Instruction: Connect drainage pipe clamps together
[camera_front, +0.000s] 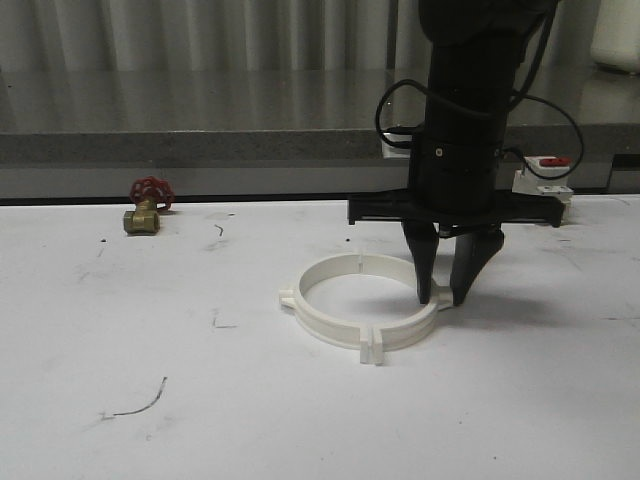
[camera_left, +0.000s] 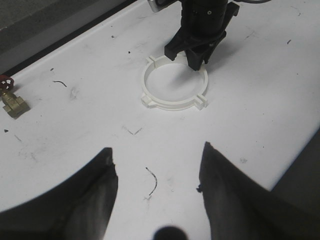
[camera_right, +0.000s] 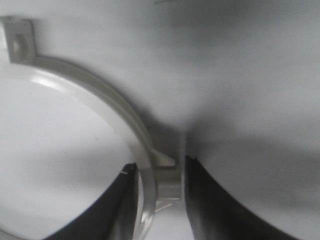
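Note:
The two white drainage pipe clamps lie on the table joined into a ring, the left half meeting the right half at tabbed seams at the far and near sides. My right gripper points straight down over the ring's right side. In the right wrist view its fingers straddle the band and a side tab. The left wrist view takes in the whole ring from a distance, with the right gripper on its far rim. My left gripper is open above bare table.
A brass valve with a red handwheel sits at the back left of the table. A white breaker with a red top stands behind the right arm. A grey ledge runs along the table's back edge.

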